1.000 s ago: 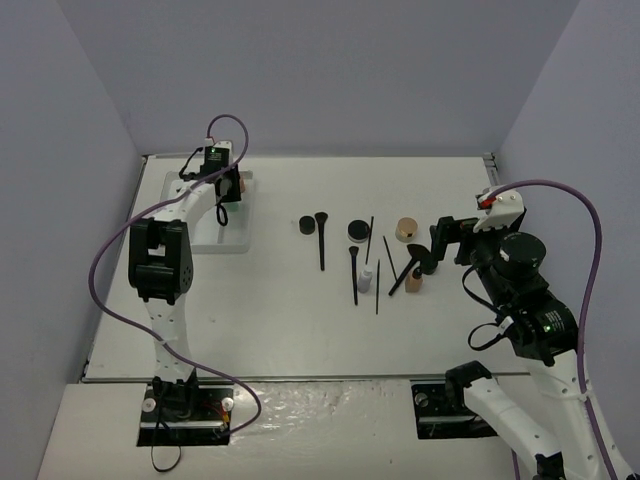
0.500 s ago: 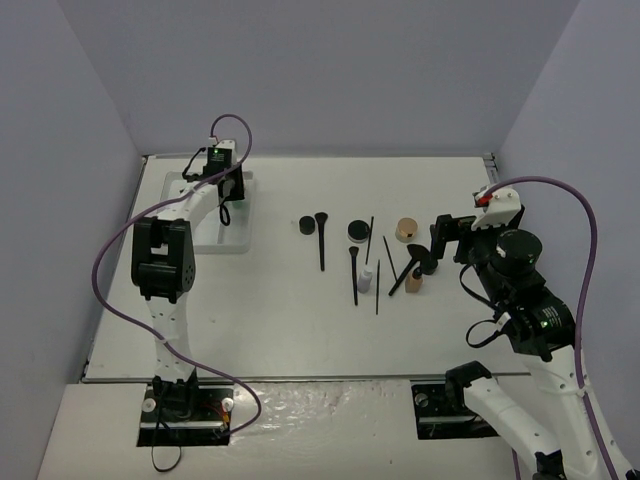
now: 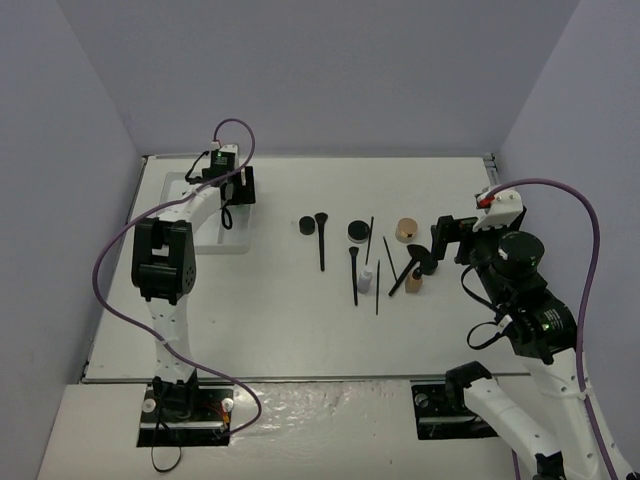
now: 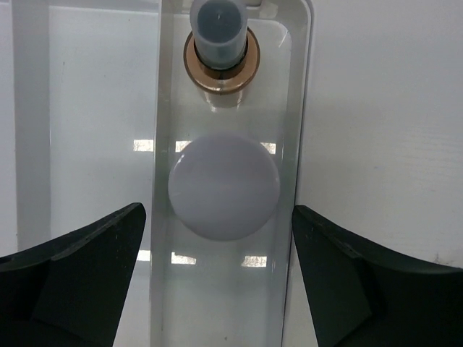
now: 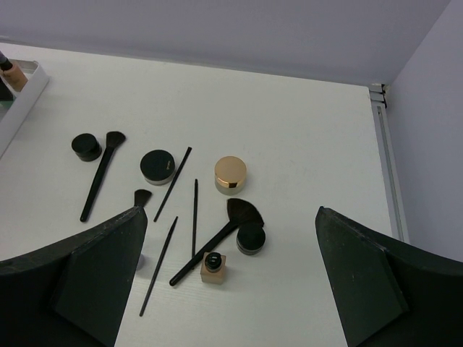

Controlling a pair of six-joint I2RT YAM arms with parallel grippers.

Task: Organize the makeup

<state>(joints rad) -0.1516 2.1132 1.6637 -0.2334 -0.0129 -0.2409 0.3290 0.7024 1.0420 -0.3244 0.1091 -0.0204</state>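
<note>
One more placed | left gripper [image 4: 217,208] has just spread wide, empty; round lilac item [image 4: 223,186] lies released in edge compartment of tray [image 4: 298,87] | right gripper [image 5: 230,211] wide, empty

No lettering, number, brand or sign can be read in any view. The makeup [image 5: 230,173] lying on the table [image 5: 304,116] shows plain lids and handles at this size, and the white tray [image 4: 300,144] bears no legible mark either.
</note>
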